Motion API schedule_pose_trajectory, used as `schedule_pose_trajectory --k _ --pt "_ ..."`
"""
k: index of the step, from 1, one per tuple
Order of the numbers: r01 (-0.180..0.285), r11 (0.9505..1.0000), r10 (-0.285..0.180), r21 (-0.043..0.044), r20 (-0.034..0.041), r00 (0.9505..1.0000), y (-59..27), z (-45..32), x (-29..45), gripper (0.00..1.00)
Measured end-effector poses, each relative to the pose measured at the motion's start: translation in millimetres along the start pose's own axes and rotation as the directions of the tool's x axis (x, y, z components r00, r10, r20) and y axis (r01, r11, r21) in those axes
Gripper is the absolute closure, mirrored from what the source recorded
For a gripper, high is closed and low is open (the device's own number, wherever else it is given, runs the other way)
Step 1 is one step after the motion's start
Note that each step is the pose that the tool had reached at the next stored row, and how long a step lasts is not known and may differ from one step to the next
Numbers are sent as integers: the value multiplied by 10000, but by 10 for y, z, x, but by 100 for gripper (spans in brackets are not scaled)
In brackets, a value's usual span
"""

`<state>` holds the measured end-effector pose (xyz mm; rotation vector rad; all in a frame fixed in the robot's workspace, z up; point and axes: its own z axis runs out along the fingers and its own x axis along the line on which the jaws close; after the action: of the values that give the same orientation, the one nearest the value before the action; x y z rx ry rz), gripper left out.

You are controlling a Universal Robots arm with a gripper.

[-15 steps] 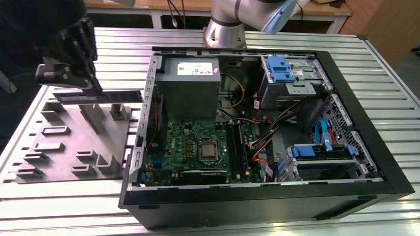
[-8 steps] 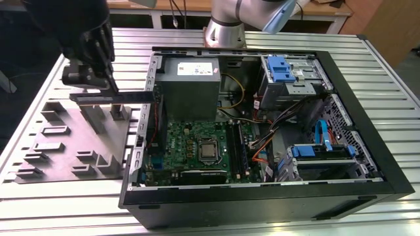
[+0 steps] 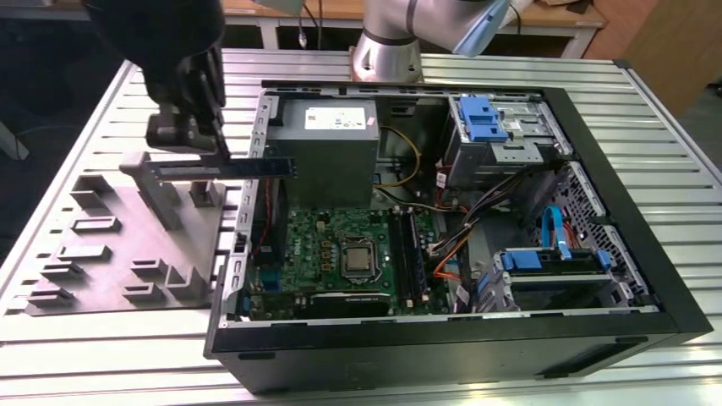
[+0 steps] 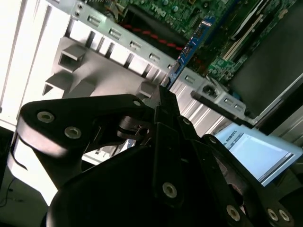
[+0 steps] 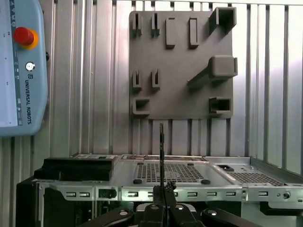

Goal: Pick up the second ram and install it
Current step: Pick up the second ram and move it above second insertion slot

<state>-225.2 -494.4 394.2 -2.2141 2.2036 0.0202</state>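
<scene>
Over the grey fixture plate (image 3: 113, 262), beside the case wall (image 3: 242, 249), the gripper (image 3: 189, 154) is clenched on the second ram (image 3: 243, 167), held level and off-centre, so its free end could tilt or clip that wall if the grip slips.

Lettering runs down the light blue teach pendant (image 5: 21, 85); the label (image 3: 328, 119) on the power supply (image 3: 321, 161) is too small to read.

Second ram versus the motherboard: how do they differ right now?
The second ram is a narrow blue strip; the motherboard is a broad green board. The second ram stands on edge, clamped in the gripper; the motherboard lies flat inside the case. Both are circuit boards.
</scene>
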Motion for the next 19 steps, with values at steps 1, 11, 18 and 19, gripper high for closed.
schedule_pose_trajectory --k 1,11,18,19 --pt "-1 10000 1 0 0 10000 -33 2 0 89" --pt "-13 10000 13 0 -1 10000 -379 26 2 89" --pt "-18 10000 18 1 0 10000 -635 44 4 89" --pt "-19 10000 19 0 0 10000 -671 47 4 89"
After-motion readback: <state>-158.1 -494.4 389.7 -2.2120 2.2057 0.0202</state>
